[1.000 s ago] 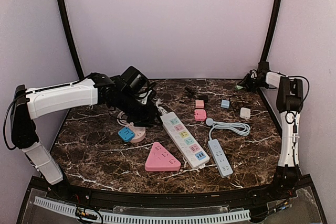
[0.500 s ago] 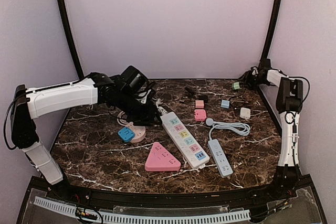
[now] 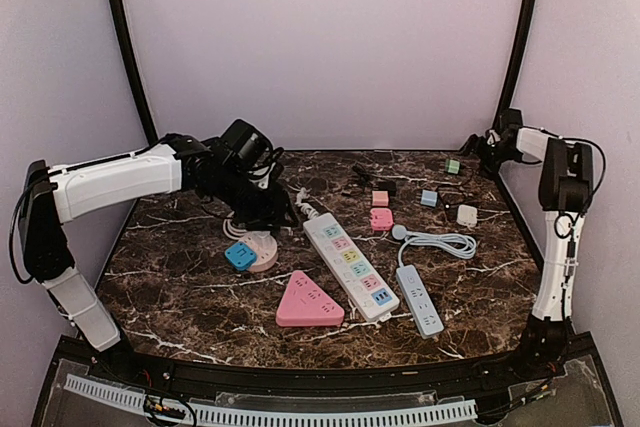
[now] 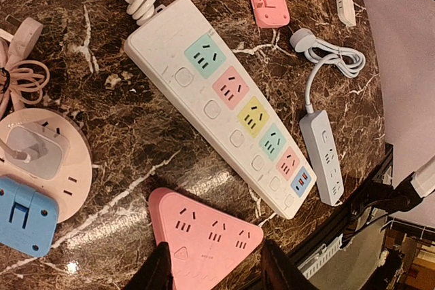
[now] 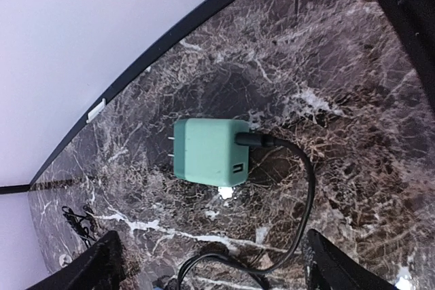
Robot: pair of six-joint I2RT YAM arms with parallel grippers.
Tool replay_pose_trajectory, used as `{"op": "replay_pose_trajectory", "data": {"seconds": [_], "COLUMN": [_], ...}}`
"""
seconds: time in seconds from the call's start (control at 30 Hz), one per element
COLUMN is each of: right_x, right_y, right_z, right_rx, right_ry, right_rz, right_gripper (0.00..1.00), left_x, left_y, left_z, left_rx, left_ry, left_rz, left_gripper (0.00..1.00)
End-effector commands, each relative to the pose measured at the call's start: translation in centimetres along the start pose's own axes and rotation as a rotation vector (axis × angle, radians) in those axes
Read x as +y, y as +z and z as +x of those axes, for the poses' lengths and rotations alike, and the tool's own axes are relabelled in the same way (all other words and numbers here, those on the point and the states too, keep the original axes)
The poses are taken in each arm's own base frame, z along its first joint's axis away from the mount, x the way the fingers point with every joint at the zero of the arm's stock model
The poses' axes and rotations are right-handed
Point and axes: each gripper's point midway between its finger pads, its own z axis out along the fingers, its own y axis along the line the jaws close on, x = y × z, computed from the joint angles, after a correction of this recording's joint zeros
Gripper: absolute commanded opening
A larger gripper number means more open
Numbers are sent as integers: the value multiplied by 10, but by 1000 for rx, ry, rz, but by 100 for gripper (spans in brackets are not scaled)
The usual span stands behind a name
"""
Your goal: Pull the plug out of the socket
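Right fingers (image 5: 102,266) newly apart over mint-green cabled plug (image 5: 207,151); left fingers (image 4: 160,273) apart, empty.

Top view faces the whole table (image 3: 200,297); wrist views look down close.

The mint-green plug (image 5: 207,151) lies flat on the marble table (image 5: 326,52), prongs free, black cable (image 5: 262,140) seemingly attached.

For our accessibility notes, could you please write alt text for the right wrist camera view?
A mint-green charger lies free on the dark marble table, its prongs bare and a black cable plugged into its other end. The right gripper hangs open above it, holding nothing, one finger at each lower corner of the picture.
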Motion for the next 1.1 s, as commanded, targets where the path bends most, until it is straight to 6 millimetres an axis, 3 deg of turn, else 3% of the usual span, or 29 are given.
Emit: {"op": "replay_pose_trajectory", "data": {"seconds": [0.0,0.13,0.3,0.43,0.6,0.77,0.8,0.83,0.87,0.9,1.07], "right_x": [27,45,85,138,201,256,267,277,286,295,337], "right_y": [-43,-52,-58,-57,-50,-49,-49,-49,-47,-47,-43], "right_z": [-17,4,51,113,196,268,283,297,310,323,383], "right_rx": [-117,-121,-97,-48,40,93,105,116,125,133,168], "right_ry": [-96,-140,-231,-355,-550,-740,-781,-820,-856,-893,-1050], "right_rz": [41,34,0,-80,-148,-210,-226,-238,-250,-263,-333], "right_gripper": [92,94,93,91,87,84,84,84,84,83,83], "left_x": [10,25,52,78,97,129,134,137,142,144,149], "left_y": [-15,-19,-17,-20,-30,-28,-25,-29,-24,-27,-15], "left_z": [-11,-20,-19,-14,-14,-2,8,3,12,7,20], "left_rx": [-50,-85,-92,-116,-184,-188,-169,-198,-172,-197,-183], "left_ry": [0,-36,-53,-133,-249,-365,-396,-422,-443,-467,-544], "left_rz": [-29,-53,-145,-199,-138,-115,-99,-74,-57,-32,93], "left_gripper": [44,45,45,47,47,48,48,48,48,48,48]}}
